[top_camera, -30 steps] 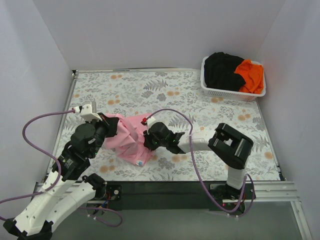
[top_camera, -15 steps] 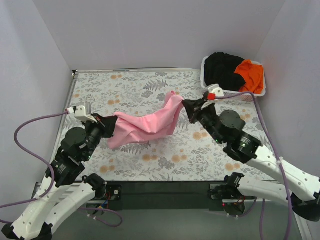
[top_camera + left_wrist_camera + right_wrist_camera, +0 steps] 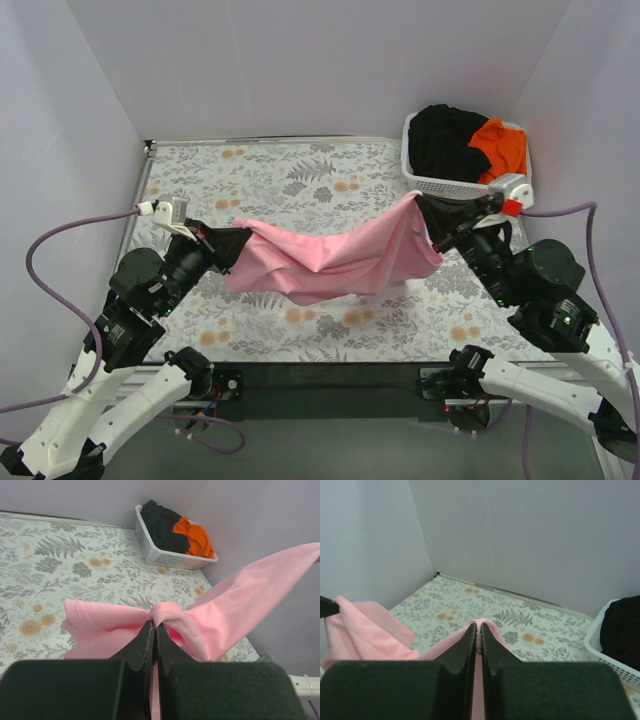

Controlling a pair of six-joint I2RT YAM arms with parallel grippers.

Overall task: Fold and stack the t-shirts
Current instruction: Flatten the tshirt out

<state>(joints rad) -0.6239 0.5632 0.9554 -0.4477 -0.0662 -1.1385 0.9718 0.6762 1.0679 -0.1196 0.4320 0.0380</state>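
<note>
A light pink t-shirt [image 3: 335, 258] hangs stretched between my two grippers above the floral table. My left gripper [image 3: 238, 240] is shut on its left end; in the left wrist view the cloth [image 3: 210, 615] bunches over the closed left gripper [image 3: 154, 626]. My right gripper [image 3: 428, 210] is shut on the right end, and a pinch of pink cloth [image 3: 479, 626] shows at the tips of the right gripper [image 3: 477, 630]. A black t-shirt [image 3: 445, 140] and an orange t-shirt [image 3: 503, 148] lie in the white basket [image 3: 450, 184].
The white lattice basket [image 3: 165, 557] stands at the table's back right corner against the walls. The floral table surface [image 3: 300, 175] spreads behind the hanging shirt. Purple cables loop from both arms.
The right gripper has swung from the table's middle up and to the right, pulling the pink t-shirt out of its bunch into a long span. The left gripper kept its hold at the left.
</note>
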